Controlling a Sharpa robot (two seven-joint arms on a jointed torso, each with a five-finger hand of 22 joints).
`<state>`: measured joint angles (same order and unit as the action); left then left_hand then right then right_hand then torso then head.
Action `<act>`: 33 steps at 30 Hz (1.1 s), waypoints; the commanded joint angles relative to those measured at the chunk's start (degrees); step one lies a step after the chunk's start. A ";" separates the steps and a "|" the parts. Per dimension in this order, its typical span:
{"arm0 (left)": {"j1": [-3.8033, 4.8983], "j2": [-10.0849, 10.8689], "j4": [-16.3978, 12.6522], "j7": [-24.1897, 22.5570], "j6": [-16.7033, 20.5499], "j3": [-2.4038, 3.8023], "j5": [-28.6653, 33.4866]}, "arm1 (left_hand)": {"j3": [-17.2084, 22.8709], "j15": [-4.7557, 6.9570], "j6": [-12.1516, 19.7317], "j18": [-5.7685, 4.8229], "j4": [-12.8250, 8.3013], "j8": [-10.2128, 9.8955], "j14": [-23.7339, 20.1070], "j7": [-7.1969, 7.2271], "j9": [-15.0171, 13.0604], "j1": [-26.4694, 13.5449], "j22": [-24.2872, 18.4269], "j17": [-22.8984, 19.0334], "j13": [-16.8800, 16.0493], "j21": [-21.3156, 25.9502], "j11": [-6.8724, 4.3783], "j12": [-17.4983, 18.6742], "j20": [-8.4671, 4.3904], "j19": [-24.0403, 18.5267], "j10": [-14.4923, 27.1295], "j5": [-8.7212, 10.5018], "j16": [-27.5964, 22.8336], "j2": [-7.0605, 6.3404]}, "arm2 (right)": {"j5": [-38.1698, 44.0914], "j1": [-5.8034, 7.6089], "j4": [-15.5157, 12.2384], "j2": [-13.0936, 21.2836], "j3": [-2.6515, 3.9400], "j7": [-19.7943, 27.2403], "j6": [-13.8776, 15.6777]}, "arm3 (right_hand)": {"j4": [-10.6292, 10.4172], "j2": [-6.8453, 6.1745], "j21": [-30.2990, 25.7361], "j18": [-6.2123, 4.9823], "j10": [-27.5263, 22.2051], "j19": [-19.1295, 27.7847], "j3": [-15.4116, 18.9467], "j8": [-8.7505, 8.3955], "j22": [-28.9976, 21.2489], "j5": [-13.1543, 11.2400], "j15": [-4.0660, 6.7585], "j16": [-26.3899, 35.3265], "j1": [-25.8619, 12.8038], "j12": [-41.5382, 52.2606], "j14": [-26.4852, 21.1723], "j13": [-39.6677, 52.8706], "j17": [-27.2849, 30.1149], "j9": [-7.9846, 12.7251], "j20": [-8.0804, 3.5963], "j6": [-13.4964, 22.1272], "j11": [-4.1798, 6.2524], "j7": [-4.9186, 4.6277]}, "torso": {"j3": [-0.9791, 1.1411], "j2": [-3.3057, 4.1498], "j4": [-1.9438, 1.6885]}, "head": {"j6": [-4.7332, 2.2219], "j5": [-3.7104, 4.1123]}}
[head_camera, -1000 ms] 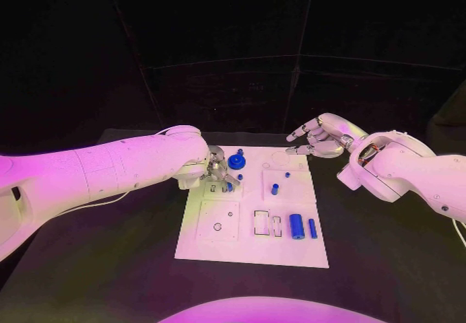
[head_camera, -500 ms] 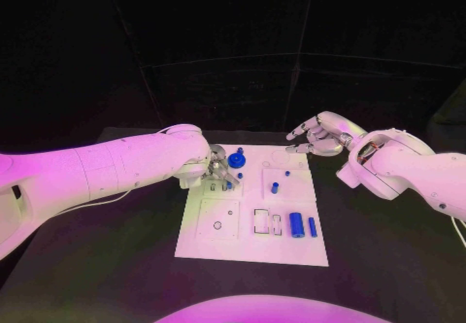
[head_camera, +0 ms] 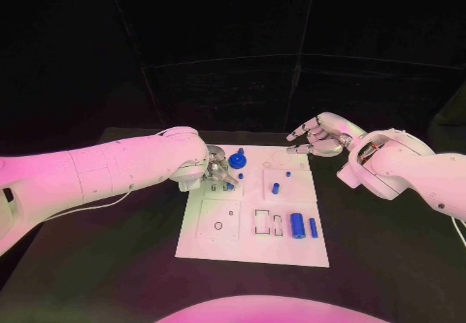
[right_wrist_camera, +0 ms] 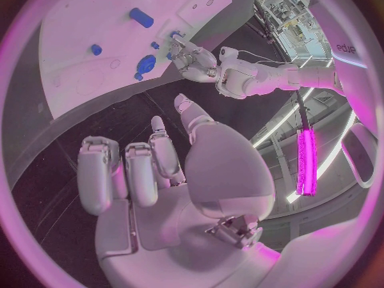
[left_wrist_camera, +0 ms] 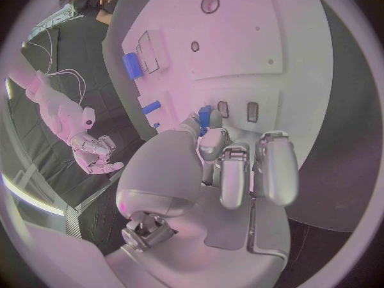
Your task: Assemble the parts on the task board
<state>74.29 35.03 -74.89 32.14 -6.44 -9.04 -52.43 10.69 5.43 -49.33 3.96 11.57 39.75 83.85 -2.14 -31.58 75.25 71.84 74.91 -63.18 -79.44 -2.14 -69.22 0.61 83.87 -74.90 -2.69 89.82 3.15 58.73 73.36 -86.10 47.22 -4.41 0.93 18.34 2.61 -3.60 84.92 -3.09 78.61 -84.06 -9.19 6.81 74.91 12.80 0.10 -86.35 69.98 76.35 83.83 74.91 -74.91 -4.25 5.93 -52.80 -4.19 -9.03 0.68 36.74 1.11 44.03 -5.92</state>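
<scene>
The task board (head_camera: 254, 232), a white plate, lies in the middle of the black table (head_camera: 97, 269), its long side running away from the robot. Blue parts sit on it: a round blue knob-like part (head_camera: 237, 160) near the far edge, a small upright blue peg (head_camera: 275, 188) on the left part of the far right panel, a thick blue cylinder (head_camera: 297, 225) lying flat on the near right side, and a thin blue pin (head_camera: 312, 228) lying just beside that cylinder, nearer the board's right edge. Between the cylinder and the board's middle are rectangular slots (head_camera: 262, 222).

The left hand (head_camera: 219, 169) is over the far left part of the board, just beside the round blue part. In the left wrist view its fingers (left_wrist_camera: 272, 166) are curled down toward the board, and a small blue piece (left_wrist_camera: 205, 118) shows at the thumb tip beside two small slots; whether the hand pinches it or merely touches it I cannot tell.

The right hand (head_camera: 316, 138) hovers off the far right corner of the board, above the table, apart from every part. Its fingers (right_wrist_camera: 132, 173) are loosely bent and spread, with nothing in them.
</scene>
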 commanded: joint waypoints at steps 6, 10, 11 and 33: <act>0.08 2.29 -3.49 -1.50 7.31 0.03 1.69 | 24.61 0.08 0.79 -0.44 -9.62 2.77 6.15 0.04 -2.23 -7.25 0.42 15.09 -0.02 0.11 -0.06 -0.29 -0.06 0.69 -0.56 -0.14 0.18 -6.34 | 0.34 0.13 0.33 -0.34 0.03 -0.43 -0.75 | 0.12 0.34 -0.30 0.48 0.20 -0.60 0.29 0.16 2.26 0.30 0.25 0.32 0.43 0.11 4.11 0.88 -5.43 -0.02 -0.26 -0.45 0.08 -0.11 | 0.01 0.09 -0.13 | 0.08 -0.27; -0.13 3.83 -5.10 -2.09 9.39 0.00 0.67 | 26.57 0.18 0.79 -0.47 -10.05 3.19 6.15 0.20 -2.57 -8.14 0.54 15.09 -0.11 0.08 -0.02 -0.43 -0.02 0.73 -0.74 -0.16 0.18 -6.78 | 0.34 0.13 0.40 -0.41 0.03 -0.40 -0.68 | 0.11 0.34 -0.31 0.48 0.19 -0.59 0.31 0.16 2.24 0.30 0.25 0.33 0.42 0.09 4.11 0.87 -5.42 -0.02 -0.26 -0.45 0.08 -0.11 | 0.03 0.11 0.00 | 0.14 -0.65; -0.24 4.23 -5.46 -2.21 9.89 -0.01 0.28 | 27.21 0.19 0.81 -0.48 -10.25 3.33 6.15 0.22 -2.69 -8.51 0.60 15.09 -0.14 0.06 -0.04 -0.48 -0.03 0.75 -0.82 -0.16 0.18 -7.05 | 0.34 0.13 0.41 -0.42 0.03 -0.40 -0.67 | 0.11 0.34 -0.31 0.48 0.19 -0.59 0.31 0.16 2.24 0.30 0.25 0.33 0.42 0.09 4.11 0.87 -5.42 -0.02 -0.26 -0.45 0.08 -0.11 | 0.03 0.10 0.01 | 0.15 -0.64; -3.02 6.35 -6.52 -2.63 12.72 -0.08 -4.34 | 29.00 0.23 0.89 -0.50 -11.02 3.68 6.15 0.27 -3.01 -9.25 0.75 15.09 -0.05 0.01 -0.09 -0.47 -0.07 0.80 -0.91 -0.15 0.18 -7.71 | 0.34 0.12 0.44 -0.42 0.03 -0.28 -0.80 | -0.05 0.42 -0.31 0.48 0.16 -0.59 0.47 0.23 2.25 0.32 0.26 0.39 0.25 0.06 4.09 0.82 -5.32 0.00 -0.28 -0.46 0.07 -0.12 | -0.03 0.11 0.08 | 0.50 -0.79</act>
<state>71.24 41.47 -81.50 30.26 5.19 -9.16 -55.33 31.40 5.42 -48.72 3.96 8.49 43.13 83.85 -2.15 -34.58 66.08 72.50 74.91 -63.26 -79.44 -2.26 -69.67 0.62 83.87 -75.44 -2.86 89.82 -5.04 58.91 73.35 -85.59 46.83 -4.42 0.46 17.86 2.46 -3.61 84.92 -3.10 78.61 -84.06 -9.04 6.81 74.91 12.80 0.10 -86.35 69.98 76.34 83.83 74.91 -74.91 -4.24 5.93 -52.81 -4.20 -9.03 0.63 36.81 1.16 44.51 -6.80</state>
